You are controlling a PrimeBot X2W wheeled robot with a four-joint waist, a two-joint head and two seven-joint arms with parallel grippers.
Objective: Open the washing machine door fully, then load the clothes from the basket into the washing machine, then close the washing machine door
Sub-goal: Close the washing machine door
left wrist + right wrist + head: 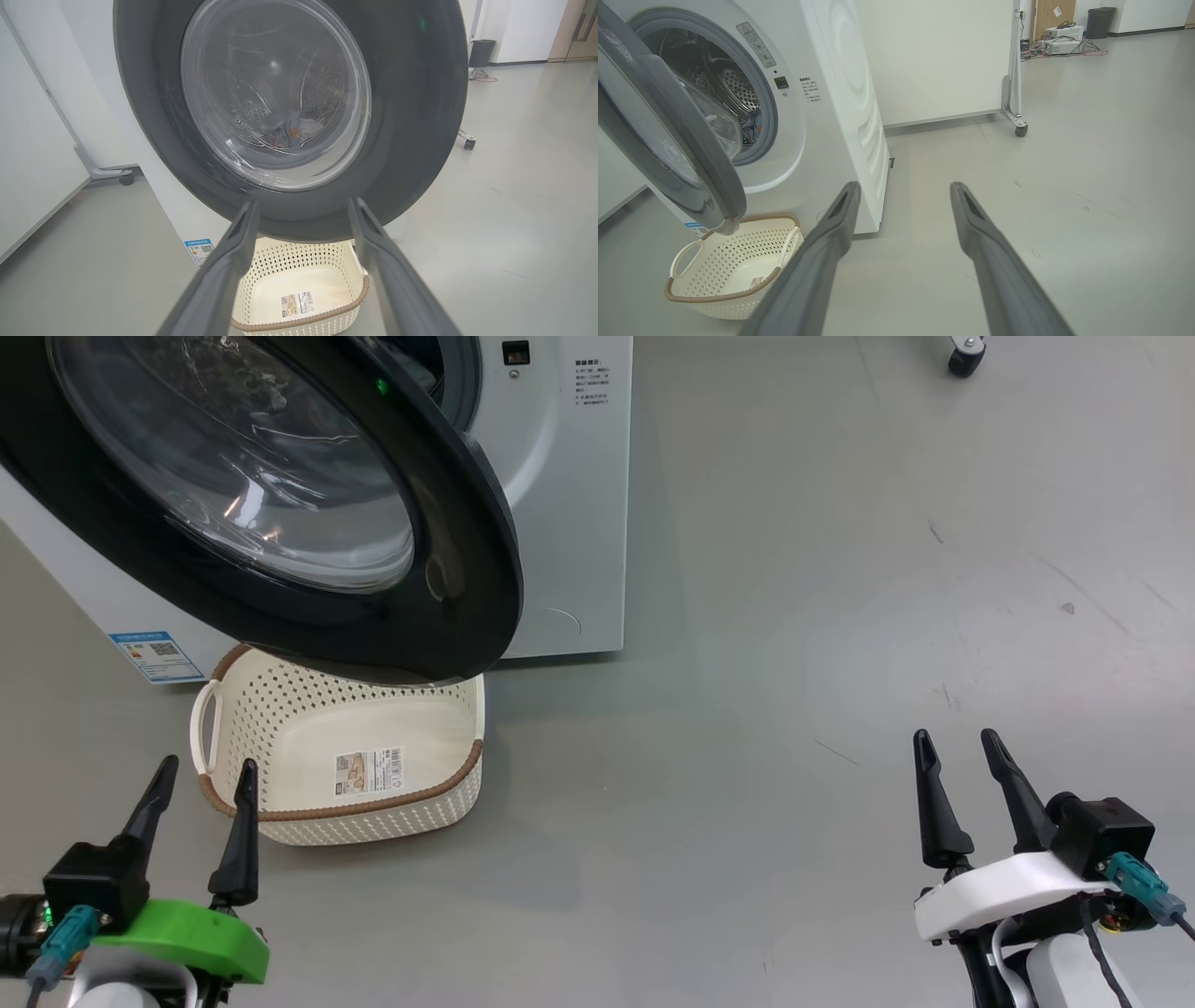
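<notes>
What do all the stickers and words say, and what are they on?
Nothing can be read; every text is too small or blurred.
Blue label sticker, low on the washing machine front: square code, print unreadable.
Printed lines higher on that front: too small.
Slanted sticker on that front, in the right wrist view: blurred.
Label sticker inside the basket: barcode, print too small.

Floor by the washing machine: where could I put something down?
Bare: the floor right of the washing machine, out to the right gripper, and inside the basket apart from its label. Crowded: under the door, which overhangs the basket.
</notes>
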